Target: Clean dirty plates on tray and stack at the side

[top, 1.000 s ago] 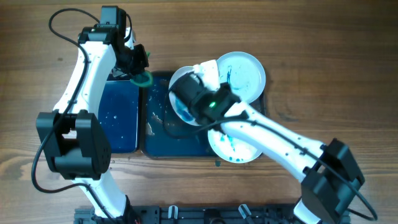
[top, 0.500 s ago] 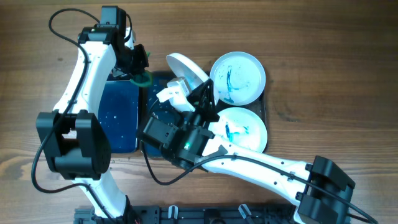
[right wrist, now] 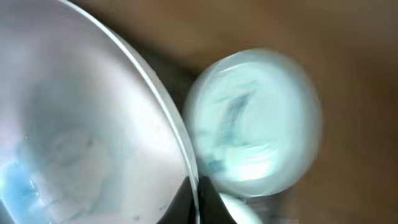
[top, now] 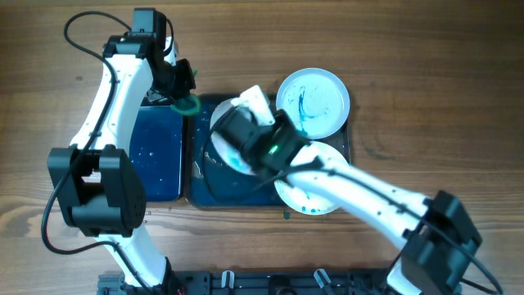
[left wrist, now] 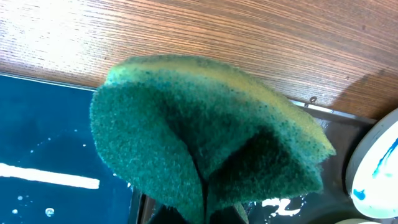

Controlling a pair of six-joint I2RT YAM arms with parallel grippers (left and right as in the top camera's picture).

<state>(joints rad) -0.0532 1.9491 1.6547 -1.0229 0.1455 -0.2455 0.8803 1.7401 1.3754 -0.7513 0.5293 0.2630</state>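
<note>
The wooden table [top: 426, 74] carries the tray [top: 229, 187]. Nearest, a smeared near plate [top: 323, 197] lies half under the right arm. The right gripper [top: 246, 115] has swung its held plate [top: 221, 141] from on-edge to flatter, towards the sponge [top: 187, 104] (about to be set down). Its blurred wrist view probably shows a firm grip. The left wrist view shows the left gripper [top: 185, 92] squeezing the sponge folded.
</note>
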